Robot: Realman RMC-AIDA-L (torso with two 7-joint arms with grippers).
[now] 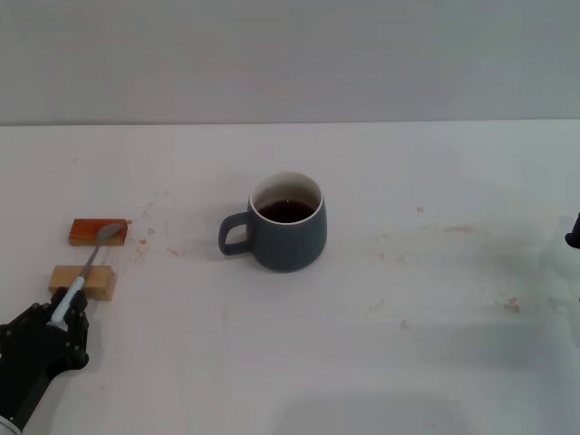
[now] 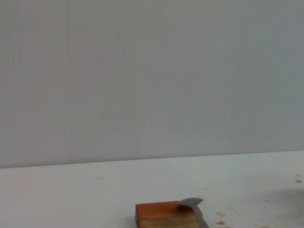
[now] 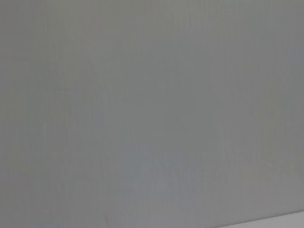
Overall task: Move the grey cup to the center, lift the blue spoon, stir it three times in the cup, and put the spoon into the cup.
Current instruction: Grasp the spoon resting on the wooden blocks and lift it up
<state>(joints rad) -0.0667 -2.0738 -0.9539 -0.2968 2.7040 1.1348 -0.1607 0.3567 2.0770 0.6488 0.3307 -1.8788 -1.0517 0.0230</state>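
Sitting mid-table [image 1: 435, 362] in the head view, the grey cup [image 1: 288, 231] holds dark liquid, handle toward the left. The left claw [image 1: 65, 313] is closing on the blue spoon [image 1: 86, 267], which spans a tan block [image 1: 86, 283] and an orange block [image 1: 97, 232]. The right claw [image 1: 574, 237] barely shows at the edge; I cannot tell its state.

From the left wrist, the spoon's bowl rests on the orange block.

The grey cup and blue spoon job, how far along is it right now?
Done: the grey cup stands mid-table, holding dark liquid. In hand: the left pincer is at the handle end of the blue spoon, which lies across two blocks; a firm grip can't be confirmed. Left: lifting, three stirs, leaving the spoon in the cup. The right pincer waits at the table's edge.
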